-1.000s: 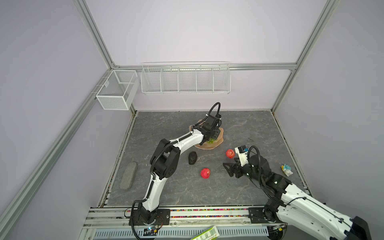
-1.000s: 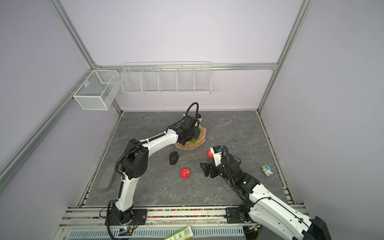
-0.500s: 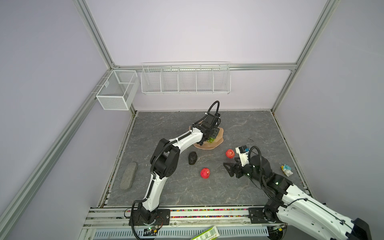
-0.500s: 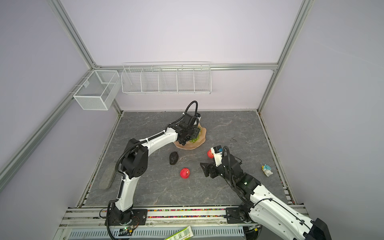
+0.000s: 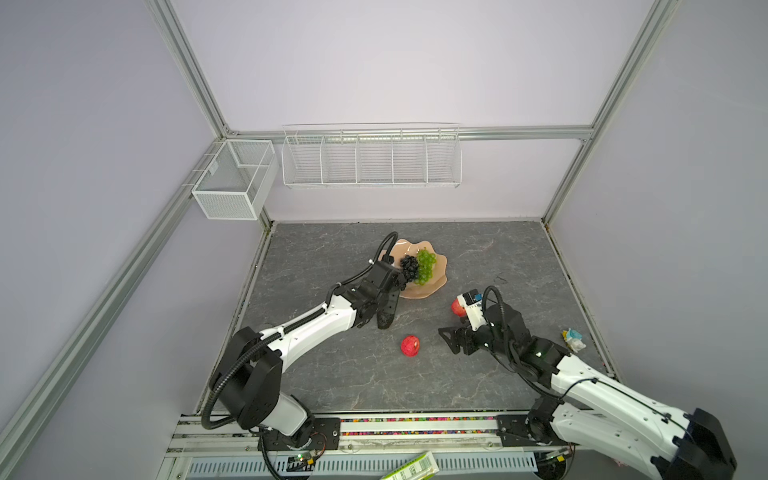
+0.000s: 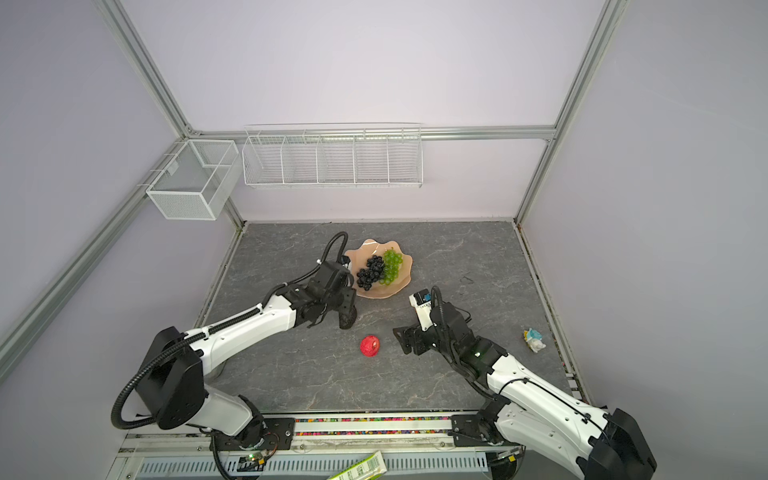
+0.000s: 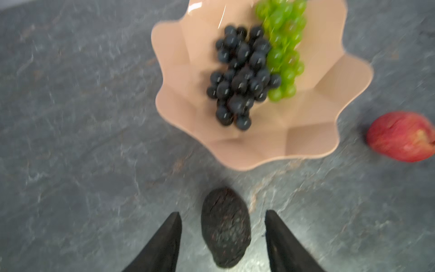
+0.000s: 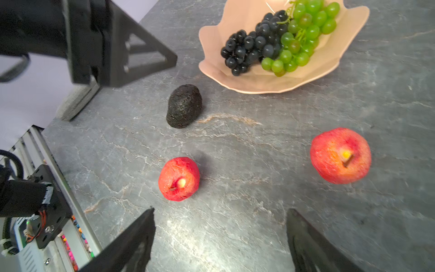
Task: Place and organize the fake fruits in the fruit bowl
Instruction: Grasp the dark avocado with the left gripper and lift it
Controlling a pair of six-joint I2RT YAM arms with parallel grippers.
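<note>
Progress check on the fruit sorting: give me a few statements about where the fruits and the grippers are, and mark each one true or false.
1. The dark grape bunch and the green grape bunch both lie in the fruit bowl. True.
2. The avocado is in the bowl. False: it lies on the table just outside the bowl, between the open fingers of the left gripper, which do not touch it.
3. Both red apples sit on the table, outside the bowl. True.
4. The right gripper is shut on an apple. False: it is open and holds nothing.
</note>
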